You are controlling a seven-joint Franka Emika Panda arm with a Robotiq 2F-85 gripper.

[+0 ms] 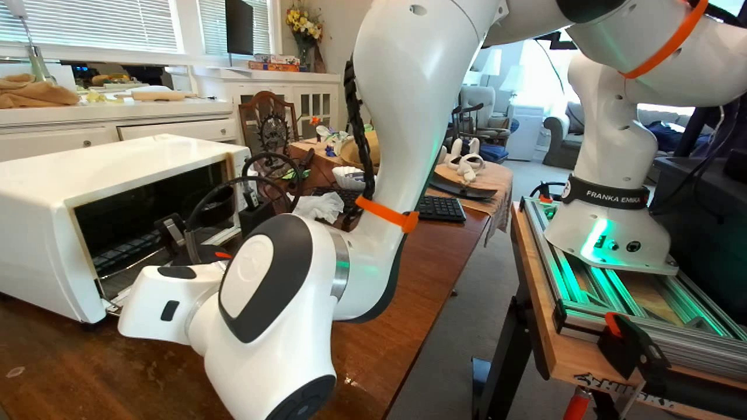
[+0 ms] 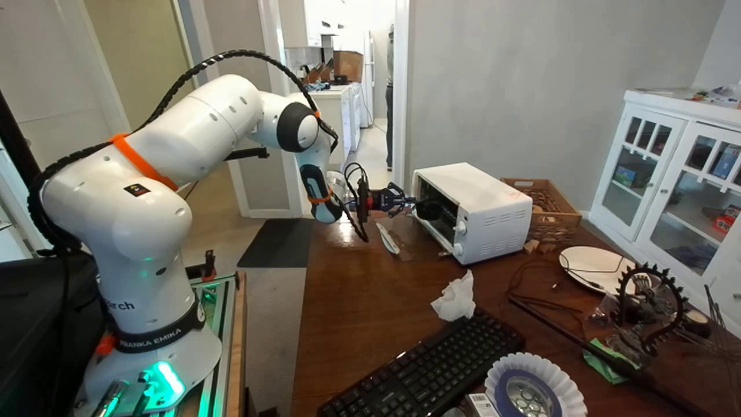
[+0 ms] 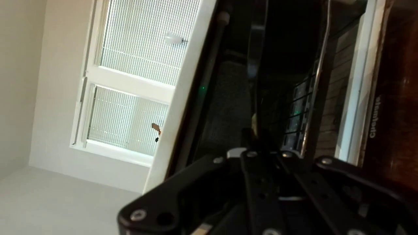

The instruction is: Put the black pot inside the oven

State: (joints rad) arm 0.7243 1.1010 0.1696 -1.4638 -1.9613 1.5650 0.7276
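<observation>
The white oven [image 2: 492,214] stands on the wooden table with its front open and its interior dark. It also shows in an exterior view [image 1: 117,169] and in the wrist view, where its white rim [image 3: 176,94] frames the wire rack [image 3: 298,107]. The black pot [image 2: 428,209] is at the oven's opening, seemingly partly inside. In the wrist view its dark handle [image 3: 256,62] runs forward from the jaws; the pot's body blends into the dark interior. My gripper [image 2: 410,202] is just outside the opening, its jaws [image 3: 256,137] shut on the handle. Another exterior view hides the jaws behind the arm.
A wicker basket [image 2: 538,217] stands behind the oven. A thin pale object [image 2: 388,238] lies before the oven. A crumpled tissue [image 2: 455,297], a black keyboard [image 2: 428,370], a white plate [image 2: 590,266] and loose cables lie on the table.
</observation>
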